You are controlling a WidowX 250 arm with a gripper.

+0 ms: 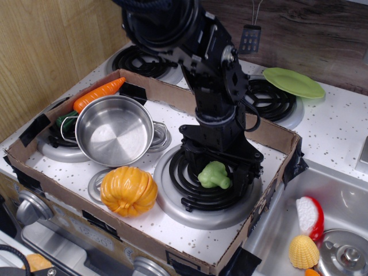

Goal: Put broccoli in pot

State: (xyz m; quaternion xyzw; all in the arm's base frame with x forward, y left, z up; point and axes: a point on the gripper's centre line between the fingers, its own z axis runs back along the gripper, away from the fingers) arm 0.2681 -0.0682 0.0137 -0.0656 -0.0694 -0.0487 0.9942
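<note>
The light-green broccoli (214,175) lies on the black coil burner (198,195) at the front right of the cardboard tray. My black gripper (217,171) is lowered over it, jaws open, with one finger on each side of the broccoli, low at the coil. I cannot tell if the fingers touch it. The shiny steel pot (114,130) stands empty and upright to the left, on the tray's left side, well apart from the gripper.
An orange pumpkin (128,191) sits in front of the pot and a carrot (98,94) behind it. The cardboard tray wall (276,133) rings the area. A green plate (293,82) lies on the back right burner. The sink (339,195) at right holds toys and a steel lid (344,253).
</note>
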